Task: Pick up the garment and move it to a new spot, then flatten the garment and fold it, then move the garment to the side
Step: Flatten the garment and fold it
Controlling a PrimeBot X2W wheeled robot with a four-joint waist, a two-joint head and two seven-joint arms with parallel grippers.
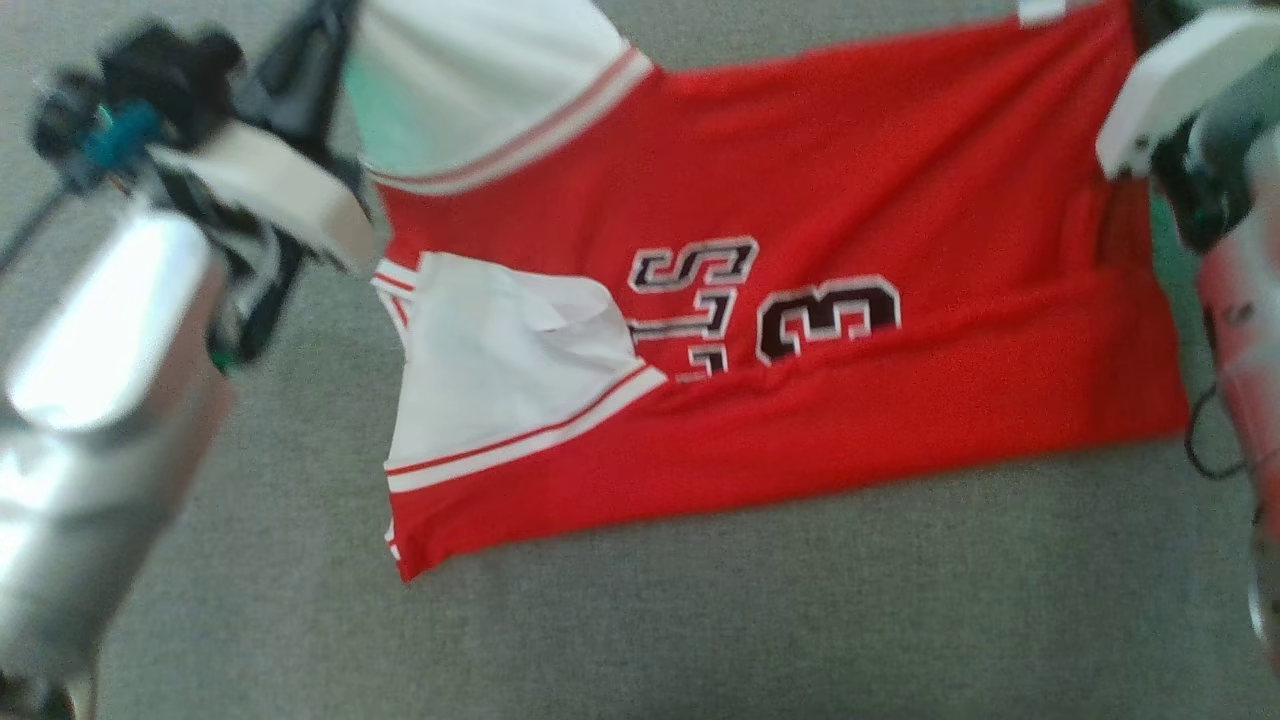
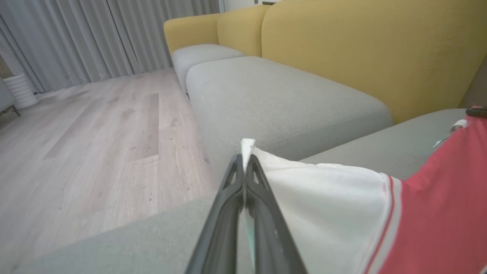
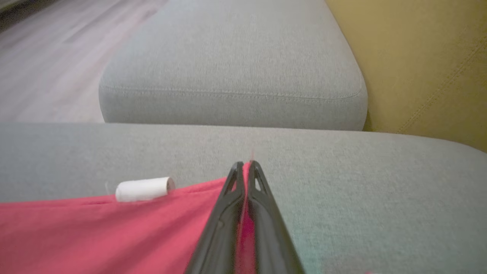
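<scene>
Okay, left gripper [image 2: 245, 160] clamped on white corner of red-and-white fabric jersey [image 1: 850, 200], right gripper [image 3: 245, 166] clamped on its red hem, over grey sofa cushion [image 1: 700, 620].

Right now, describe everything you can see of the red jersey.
The jersey is a thin red fabric with white sleeve panels, striped trim and black, white-edged lettering including a 3. It lies spread, slightly creased, on the grey sofa cushion. The left pincer is shut on a white sleeve corner, the right pincer on the red edge near a small white tag.
</scene>
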